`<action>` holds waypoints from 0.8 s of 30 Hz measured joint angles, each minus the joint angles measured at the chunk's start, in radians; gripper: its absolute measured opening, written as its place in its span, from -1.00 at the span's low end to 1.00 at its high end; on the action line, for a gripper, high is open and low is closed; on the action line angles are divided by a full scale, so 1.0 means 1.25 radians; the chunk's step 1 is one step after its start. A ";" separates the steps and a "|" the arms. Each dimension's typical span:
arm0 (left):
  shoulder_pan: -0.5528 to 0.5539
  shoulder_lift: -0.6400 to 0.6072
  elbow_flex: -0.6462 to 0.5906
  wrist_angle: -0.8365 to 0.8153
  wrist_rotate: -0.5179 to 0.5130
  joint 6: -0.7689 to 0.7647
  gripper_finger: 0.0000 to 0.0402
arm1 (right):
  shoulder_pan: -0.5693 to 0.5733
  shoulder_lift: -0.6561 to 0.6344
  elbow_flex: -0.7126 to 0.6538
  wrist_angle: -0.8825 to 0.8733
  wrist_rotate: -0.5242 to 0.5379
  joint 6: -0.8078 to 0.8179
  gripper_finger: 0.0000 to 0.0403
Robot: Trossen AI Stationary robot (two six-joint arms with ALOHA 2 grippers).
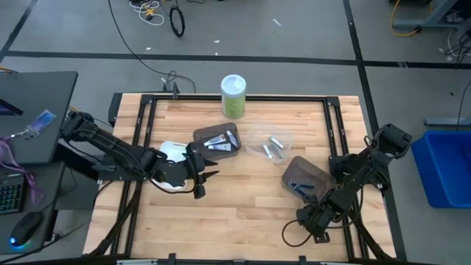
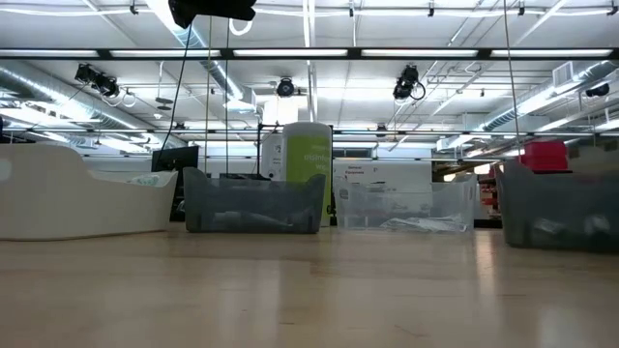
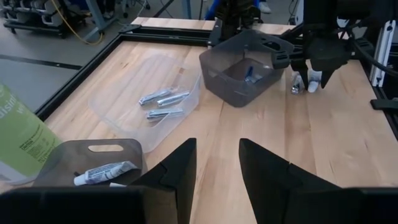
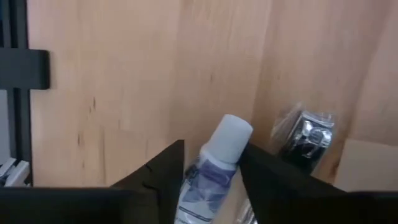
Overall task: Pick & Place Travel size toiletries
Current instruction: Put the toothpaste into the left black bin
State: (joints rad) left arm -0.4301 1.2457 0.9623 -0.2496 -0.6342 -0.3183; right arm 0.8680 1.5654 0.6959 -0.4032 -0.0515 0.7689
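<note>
The right gripper (image 4: 208, 177) hung low at the table's five o'clock corner, its fingers closing around a small white tube (image 4: 214, 165), which wanted a steady lift toward the dark tray (image 1: 305, 177) at eleven o'clock, while the left gripper (image 3: 217, 165) waited spread and empty.
</note>
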 joint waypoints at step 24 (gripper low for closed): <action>0.000 0.000 0.000 0.002 -0.003 0.009 -0.36 | -0.074 -0.117 0.161 -0.072 0.424 -0.376 -0.67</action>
State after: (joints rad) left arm -0.4301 1.2457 0.9623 -0.2474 -0.6380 -0.3073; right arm 0.7758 1.4197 0.8967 -0.4926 0.4784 0.2986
